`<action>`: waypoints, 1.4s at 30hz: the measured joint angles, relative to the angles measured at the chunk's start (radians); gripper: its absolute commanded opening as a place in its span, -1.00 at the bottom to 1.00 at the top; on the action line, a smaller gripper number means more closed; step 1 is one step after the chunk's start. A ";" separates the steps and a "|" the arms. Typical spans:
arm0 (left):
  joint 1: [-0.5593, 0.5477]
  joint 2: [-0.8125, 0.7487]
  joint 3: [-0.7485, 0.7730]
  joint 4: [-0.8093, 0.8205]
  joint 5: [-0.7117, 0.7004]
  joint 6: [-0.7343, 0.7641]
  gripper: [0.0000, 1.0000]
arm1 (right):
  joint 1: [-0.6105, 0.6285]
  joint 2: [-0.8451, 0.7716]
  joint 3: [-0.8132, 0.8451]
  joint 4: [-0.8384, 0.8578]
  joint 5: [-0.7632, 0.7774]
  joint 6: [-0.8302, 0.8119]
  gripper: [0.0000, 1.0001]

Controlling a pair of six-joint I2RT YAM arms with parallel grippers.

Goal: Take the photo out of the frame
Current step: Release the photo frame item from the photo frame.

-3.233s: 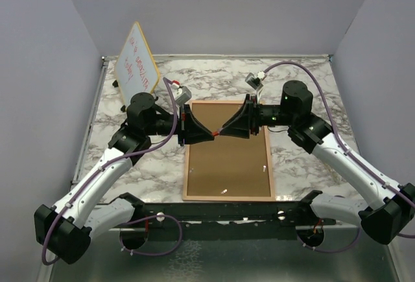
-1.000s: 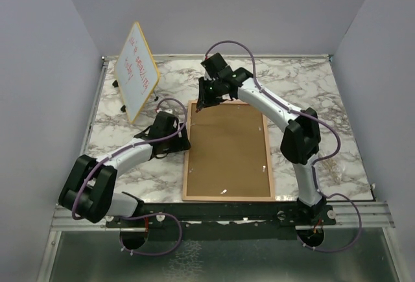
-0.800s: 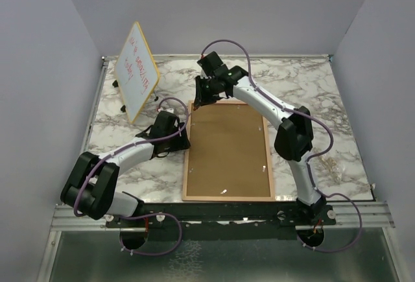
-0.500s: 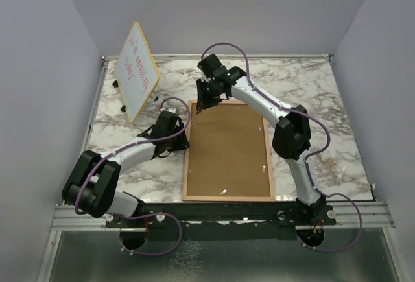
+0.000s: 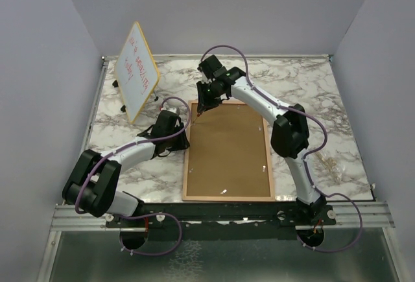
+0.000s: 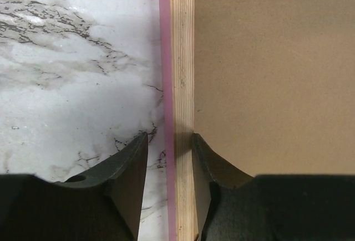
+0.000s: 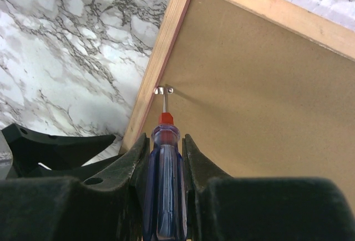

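Note:
The frame (image 5: 227, 159) lies face down on the marble table, brown back up, so the photo is hidden. My left gripper (image 5: 185, 141) (image 6: 169, 141) straddles the frame's left wooden rail (image 6: 182, 58). Its jaws are part open, the right finger against the rail's inner edge. A sliver of table shows between the left finger and the pink outer edge. My right gripper (image 5: 205, 104) (image 7: 165, 138) is shut on a blue-handled screwdriver (image 7: 165, 169). The screwdriver's tip touches a small metal clip (image 7: 163, 90) near the far-left corner.
A yellow-edged whiteboard (image 5: 137, 69) with red writing stands tilted at the back left. More small clips (image 5: 266, 166) sit along the right and near edges of the back. Grey walls close in on three sides.
My left jaws have opened around the left rail. The right arm has come down over the far-left corner, screwdriver still in its grip.

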 measured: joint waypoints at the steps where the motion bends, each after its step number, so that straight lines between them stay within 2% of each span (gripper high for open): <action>1: 0.000 0.000 0.000 0.000 0.001 0.000 -0.26 | 0.000 0.004 0.000 -0.001 -0.004 -0.002 -0.99; 16: 0.000 0.006 0.001 0.008 0.015 0.007 -0.34 | -0.004 0.006 0.000 -0.002 -0.021 -0.018 -0.99; 42: 0.000 0.023 0.006 0.013 0.026 0.008 -0.34 | -0.005 0.029 0.027 -0.010 -0.042 -0.033 -0.99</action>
